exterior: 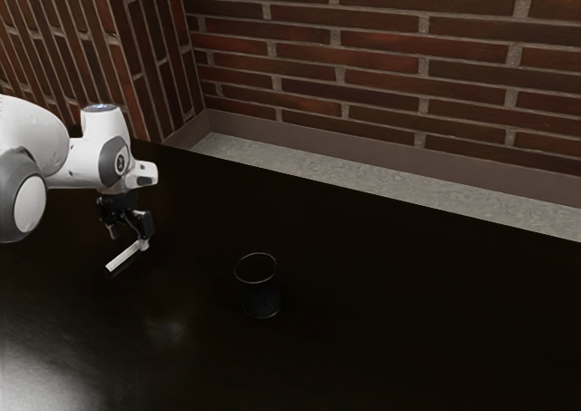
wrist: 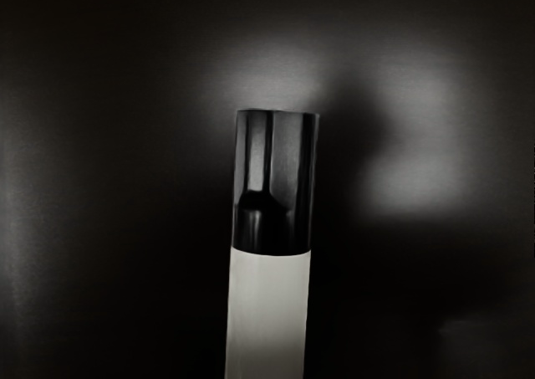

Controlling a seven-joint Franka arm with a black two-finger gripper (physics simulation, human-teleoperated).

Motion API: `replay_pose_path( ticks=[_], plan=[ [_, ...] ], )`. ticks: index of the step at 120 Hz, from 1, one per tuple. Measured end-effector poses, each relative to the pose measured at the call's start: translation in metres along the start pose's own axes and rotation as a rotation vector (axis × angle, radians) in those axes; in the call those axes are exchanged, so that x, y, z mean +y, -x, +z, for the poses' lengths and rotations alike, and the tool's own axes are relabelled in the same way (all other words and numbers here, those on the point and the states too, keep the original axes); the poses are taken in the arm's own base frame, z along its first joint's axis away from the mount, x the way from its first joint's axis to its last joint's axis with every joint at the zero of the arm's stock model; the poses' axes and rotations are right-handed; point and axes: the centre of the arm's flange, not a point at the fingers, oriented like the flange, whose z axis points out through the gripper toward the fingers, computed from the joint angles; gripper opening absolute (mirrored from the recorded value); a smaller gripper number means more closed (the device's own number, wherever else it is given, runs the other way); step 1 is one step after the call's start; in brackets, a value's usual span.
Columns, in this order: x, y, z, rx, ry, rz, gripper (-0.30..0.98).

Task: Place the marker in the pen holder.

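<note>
My gripper (exterior: 129,239) is low over the dark table toward the exterior view's left, its two fingers apart. The white marker (exterior: 123,258) slants beside and below them, its upper end near the finger farther to the exterior view's right; whether they touch I cannot tell. In the wrist view the marker (wrist: 267,312) has a glossy black cap (wrist: 276,178) and a white body that runs under my hand. The pen holder (exterior: 260,298), a dark round cup with a thin rim, stands upright, apart from the gripper, nearer the exterior view's middle.
The dark, shiny tabletop (exterior: 408,320) spreads around the cup. Past its far edge lies a grey strip (exterior: 363,186), with a brick wall (exterior: 381,57) behind. A brick column (exterior: 91,48) rises behind the arm.
</note>
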Motion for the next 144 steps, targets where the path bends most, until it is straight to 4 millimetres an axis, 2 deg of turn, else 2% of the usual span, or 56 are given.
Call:
replay_pose_path(
  ticks=[46, 87, 102, 122, 128, 132, 137, 144],
  plan=[
    [0.0, -0.005, 0.014, -0.021, 0.016, 0.104, 0.65],
    [0.0, -0.005, 0.014, -0.018, 0.019, 0.155, 0.14],
    [0.0, -0.005, 0.014, -0.018, 0.019, 0.168, 0.03],
    [0.001, -0.006, 0.01, -0.011, 0.011, 0.182, -0.04],
    [0.002, -0.007, 0.003, 0.002, 0.005, 0.188, -0.05],
    [0.003, -0.008, -0.01, 0.023, 0.0, 0.192, -0.06],
    [0.007, -0.006, -0.034, 0.064, -0.006, 0.198, -0.07],
    [0.027, -0.004, -0.073, 0.142, -0.004, 0.226, -0.07]
  ],
)
